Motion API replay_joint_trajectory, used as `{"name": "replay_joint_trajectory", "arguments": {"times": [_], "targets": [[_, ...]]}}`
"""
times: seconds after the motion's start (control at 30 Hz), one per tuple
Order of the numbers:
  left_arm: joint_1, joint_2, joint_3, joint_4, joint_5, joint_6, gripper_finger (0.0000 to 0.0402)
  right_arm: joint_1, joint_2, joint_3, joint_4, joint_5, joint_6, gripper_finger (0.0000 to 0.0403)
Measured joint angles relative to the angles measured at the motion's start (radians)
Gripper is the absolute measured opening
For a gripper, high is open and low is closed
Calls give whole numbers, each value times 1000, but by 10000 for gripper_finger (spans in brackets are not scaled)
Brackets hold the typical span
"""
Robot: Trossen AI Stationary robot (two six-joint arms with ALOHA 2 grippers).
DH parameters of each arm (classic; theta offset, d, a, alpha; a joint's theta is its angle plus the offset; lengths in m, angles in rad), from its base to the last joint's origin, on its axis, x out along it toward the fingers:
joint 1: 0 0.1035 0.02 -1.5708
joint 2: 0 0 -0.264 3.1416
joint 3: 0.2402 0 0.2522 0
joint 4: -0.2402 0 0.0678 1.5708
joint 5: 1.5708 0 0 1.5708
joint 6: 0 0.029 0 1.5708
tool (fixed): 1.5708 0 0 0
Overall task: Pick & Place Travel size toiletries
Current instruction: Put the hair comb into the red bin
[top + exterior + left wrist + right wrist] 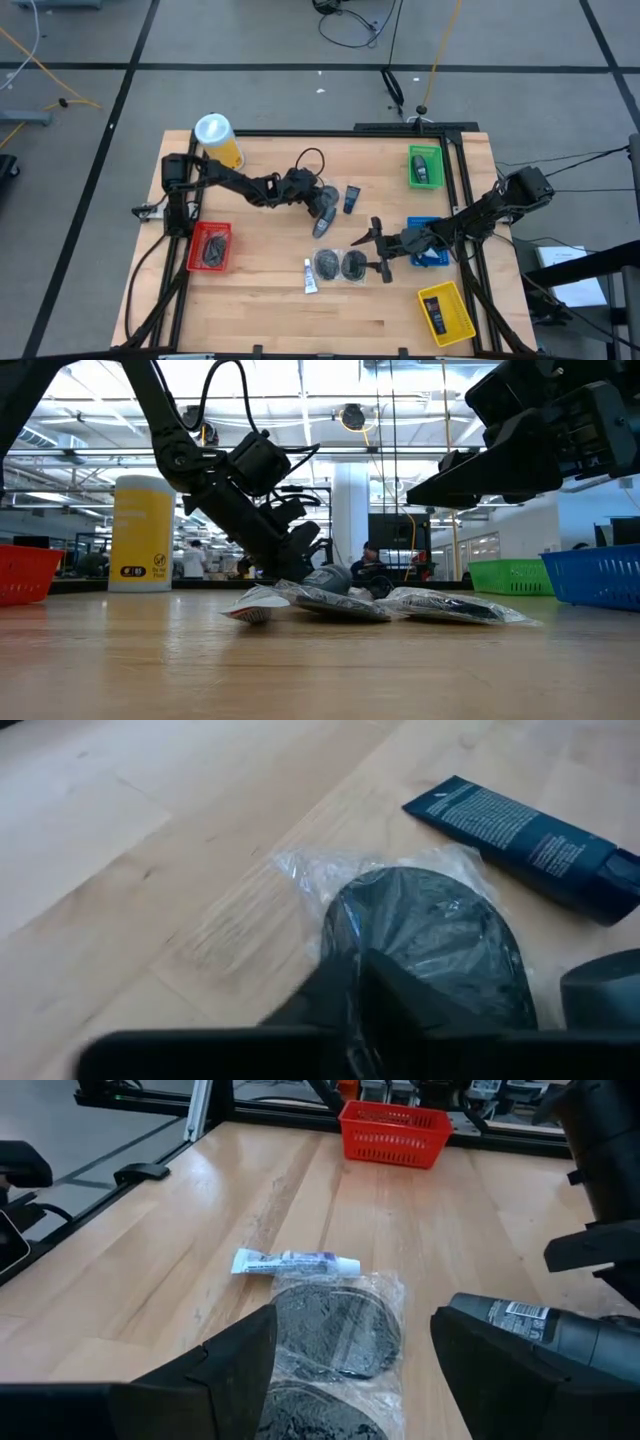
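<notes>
My left gripper [372, 1005] is down at the table's middle [318, 203], shut on a round dark grey packet [420, 935] in clear wrap. Beside that packet lie a dark blue tube [520, 835] and a grey bottle [545, 1328]. Nearer the front edge, two more round packets [335, 1325] lie side by side next to a thin white tube [295, 1262]. My right gripper [350, 1380] hovers open just above these two packets [340, 264], one finger to either side, touching nothing. My left gripper has the round packet by the edge nearest the fingers [342, 942], pinched between the two shut fingers [385, 995], wrap and all. The fingers slant down from the table's left. The packet lies flat on the table.
A red bin [210, 246] stands at the left and a green bin [425, 166] at the far right. A blue bin [424, 240] sits under the right arm, a yellow bin [446, 312] at the near right. The big yellow canister [218, 140] stands at the far left.
</notes>
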Motion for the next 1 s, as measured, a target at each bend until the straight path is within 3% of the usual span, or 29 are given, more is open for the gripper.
{"name": "replay_joint_trajectory", "arguments": {"times": [0.3, 0.6, 0.9, 1.0], "targets": [[18, -79, -2, -25, -11, 114, 4, -1, 0, 0, -30, 22, 12, 256], [-105, -254, 0, 38, -10, 390, 1, -5, 0, 0, -137, 410, 84, 256], [-278, -258, 0, 139, -31, 566, 4, -52, 0, -58, 97, 331, 100, 253], [-321, -259, 0, 167, -63, 616, 2, -68, 0, -89, 214, 258, 96, 245]]}}
